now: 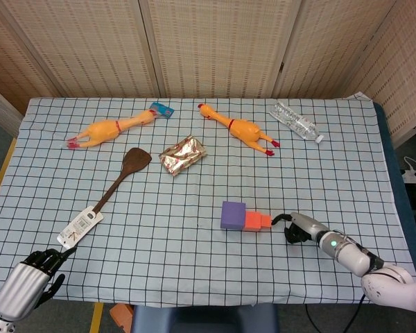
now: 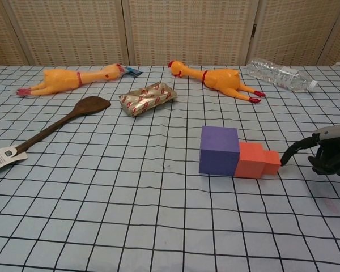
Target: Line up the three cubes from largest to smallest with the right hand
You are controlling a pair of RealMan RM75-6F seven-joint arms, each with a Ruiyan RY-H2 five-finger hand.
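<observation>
Three cubes stand touching in a row on the checked cloth: a large purple cube (image 1: 233, 214) (image 2: 219, 150) on the left, a medium orange cube (image 1: 253, 221) (image 2: 252, 160) in the middle and a small orange cube (image 1: 265, 220) (image 2: 272, 161) on the right. My right hand (image 1: 306, 232) (image 2: 330, 154) lies on the table just right of the row. It has one dark finger stretched out, with the tip at the small cube's right side, and the other fingers are curled in. It holds nothing. My left hand (image 1: 32, 279) rests off the front left corner, holding nothing.
Across the back lie two rubber chickens (image 1: 112, 129) (image 1: 240, 127), a foil packet (image 1: 182, 155) and a plastic bottle (image 1: 297, 124). A wooden spatula (image 1: 111, 190) with a paper tag lies at the left. The table's front edge runs well below my right hand.
</observation>
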